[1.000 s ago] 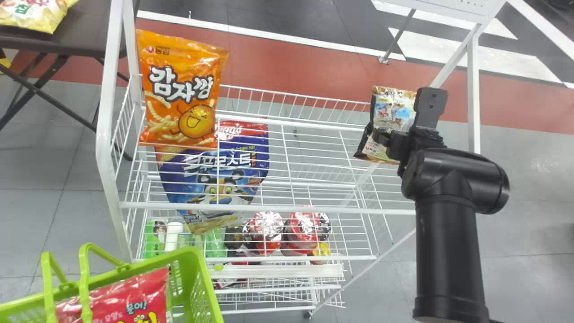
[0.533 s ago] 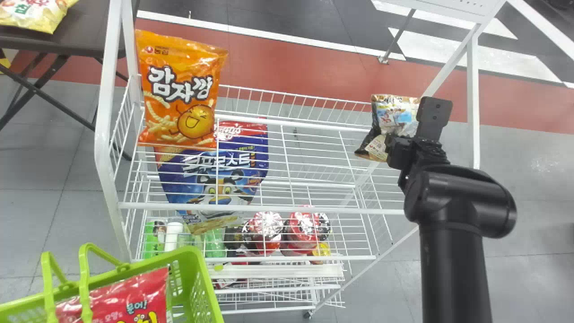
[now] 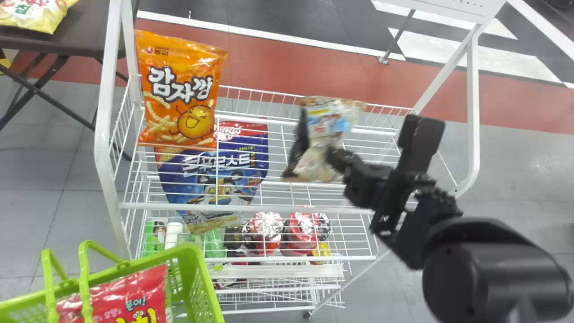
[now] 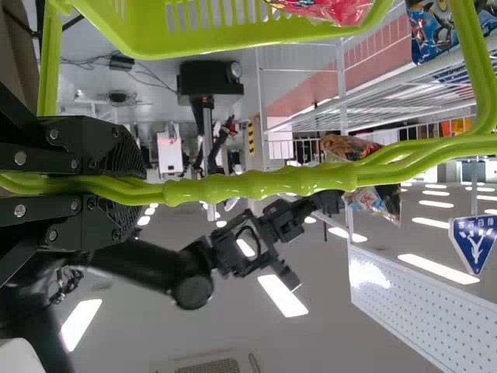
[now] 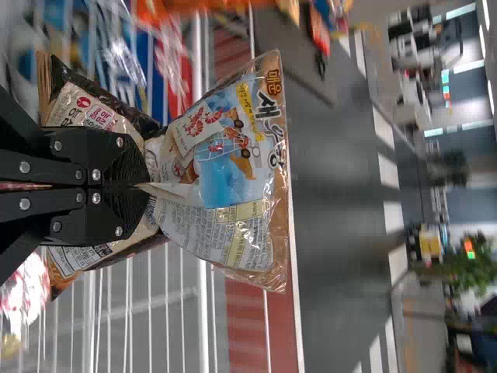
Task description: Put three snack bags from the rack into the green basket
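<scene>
Four snack bags show at or near the rack in the head view: one of them, the pale bag with a blue patch, hangs from the right gripper, over the rack's top shelf and well apart from the orange bag, which is propped up at that shelf's left end. The blue bag shows through the wires just below the orange one, and the red bag lies in the green basket at the lower left. Off to the far left, a yellow bag lies on a dark table. In the left wrist view, the left gripper is closed round the basket's handles – the two bars run between its fingers – with the basket beside it and the right arm farther off. In the right wrist view, the right gripper is pinched nearly together on the pale bag, nipping it across its middle – the wrapper puckers in at the tips and spreads out on both sides.
</scene>
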`<state>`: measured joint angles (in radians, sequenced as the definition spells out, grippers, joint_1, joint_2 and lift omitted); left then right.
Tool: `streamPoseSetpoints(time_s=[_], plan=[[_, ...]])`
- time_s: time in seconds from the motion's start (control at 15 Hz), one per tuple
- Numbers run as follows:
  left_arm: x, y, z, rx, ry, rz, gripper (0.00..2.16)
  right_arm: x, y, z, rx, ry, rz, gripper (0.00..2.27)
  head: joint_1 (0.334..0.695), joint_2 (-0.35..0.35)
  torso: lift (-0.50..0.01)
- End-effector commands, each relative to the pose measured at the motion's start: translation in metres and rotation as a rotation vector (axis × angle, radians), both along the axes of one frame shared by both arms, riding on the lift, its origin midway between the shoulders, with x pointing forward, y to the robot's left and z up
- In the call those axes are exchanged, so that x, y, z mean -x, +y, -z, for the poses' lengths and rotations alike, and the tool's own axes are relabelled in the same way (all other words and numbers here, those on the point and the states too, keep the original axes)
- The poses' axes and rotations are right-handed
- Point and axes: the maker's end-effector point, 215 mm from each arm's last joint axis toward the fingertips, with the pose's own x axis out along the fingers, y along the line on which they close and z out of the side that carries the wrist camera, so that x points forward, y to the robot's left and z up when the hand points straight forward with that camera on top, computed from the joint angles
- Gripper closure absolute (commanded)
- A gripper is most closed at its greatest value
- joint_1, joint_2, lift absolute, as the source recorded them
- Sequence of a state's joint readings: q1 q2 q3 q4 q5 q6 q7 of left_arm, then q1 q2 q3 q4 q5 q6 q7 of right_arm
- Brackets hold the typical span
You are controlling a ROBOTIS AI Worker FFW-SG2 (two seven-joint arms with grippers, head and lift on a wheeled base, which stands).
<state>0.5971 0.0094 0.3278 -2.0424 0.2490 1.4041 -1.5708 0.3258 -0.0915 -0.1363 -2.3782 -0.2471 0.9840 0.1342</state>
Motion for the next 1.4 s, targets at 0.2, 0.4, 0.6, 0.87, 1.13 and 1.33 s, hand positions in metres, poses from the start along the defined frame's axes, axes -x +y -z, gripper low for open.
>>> streamPoseSetpoints(time_s=[0.2,0.4,0.6,0.87,1.13,1.33], plan=[[-0.004,0.006,0.001,0.007,0.000,-0.016,2.15,0.108,0.144,0.029,-0.107,0.242,-0.310,2.25,0.695,-0.090,0.000],[-0.005,0.010,-0.001,0.011,-0.003,-0.027,2.15,0.151,0.195,0.040,-0.149,0.332,-0.434,2.25,0.695,0.095,0.000],[-0.007,0.008,-0.002,0.014,-0.009,-0.024,2.15,0.181,0.224,0.058,-0.204,0.418,-0.504,2.25,0.695,0.245,0.000],[-0.006,0.005,-0.005,0.019,-0.011,-0.015,2.15,0.211,0.249,0.108,-0.215,0.554,-0.553,2.25,0.695,0.336,0.000],[-0.005,0.006,-0.005,0.019,-0.010,-0.014,2.15,0.227,0.245,0.141,-0.176,0.632,-0.577,0.49,0.695,0.350,0.000],[-0.005,0.005,-0.005,0.020,-0.010,-0.015,2.15,0.220,0.248,0.110,-0.259,0.554,-0.609,0.00,0.695,0.350,0.000]])
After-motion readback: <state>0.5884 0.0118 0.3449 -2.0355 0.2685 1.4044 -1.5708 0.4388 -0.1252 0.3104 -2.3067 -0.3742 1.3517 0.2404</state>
